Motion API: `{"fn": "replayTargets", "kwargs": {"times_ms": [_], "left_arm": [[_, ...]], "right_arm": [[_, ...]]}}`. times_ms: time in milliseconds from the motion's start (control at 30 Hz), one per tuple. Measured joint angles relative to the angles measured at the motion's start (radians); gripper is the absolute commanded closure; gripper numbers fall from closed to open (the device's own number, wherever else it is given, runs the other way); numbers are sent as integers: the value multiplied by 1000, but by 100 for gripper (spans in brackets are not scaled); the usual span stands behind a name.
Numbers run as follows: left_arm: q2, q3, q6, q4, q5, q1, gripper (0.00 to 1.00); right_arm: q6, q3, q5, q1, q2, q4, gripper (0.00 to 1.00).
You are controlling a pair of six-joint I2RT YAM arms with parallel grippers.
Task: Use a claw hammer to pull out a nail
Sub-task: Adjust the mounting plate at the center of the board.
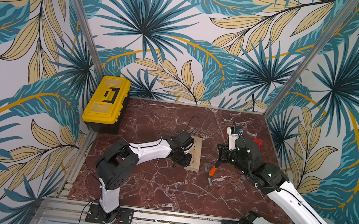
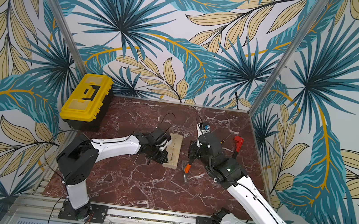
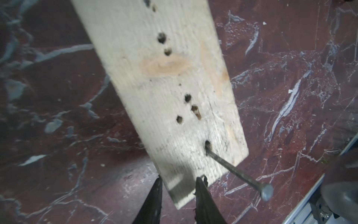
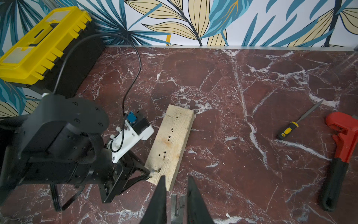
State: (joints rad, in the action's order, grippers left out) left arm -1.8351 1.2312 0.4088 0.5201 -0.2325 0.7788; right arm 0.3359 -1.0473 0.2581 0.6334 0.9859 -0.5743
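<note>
Steel-headed, orange-shafted claw hammer

Soft, even light with faint shadows fills both top views, stretched at their edges, while the left wrist view blurs the plank, nail and table.

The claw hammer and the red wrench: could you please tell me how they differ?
The claw hammer has a silver head and orange shaft; the wrench has a red head and black handle. The hammer is gripped in the shut right claw; the wrench lies untouched on the table. Both are on the right arm's side of the wooden board.
</note>
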Motion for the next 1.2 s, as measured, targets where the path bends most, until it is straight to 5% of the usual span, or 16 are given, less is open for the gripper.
{"fn": "replayTargets", "kwargs": {"times_ms": [267,700,1200], "left_arm": [[13,0,7,1,26,7,69],[85,97,-39,20,91,-148,65],[25,9,5,47,67,-30,67]], "right_arm": [[-1,0,7,0,0,0,100],[-17,-8,41,0,6,0,100],[-61,-25,73,-4,44,1,100]]}}
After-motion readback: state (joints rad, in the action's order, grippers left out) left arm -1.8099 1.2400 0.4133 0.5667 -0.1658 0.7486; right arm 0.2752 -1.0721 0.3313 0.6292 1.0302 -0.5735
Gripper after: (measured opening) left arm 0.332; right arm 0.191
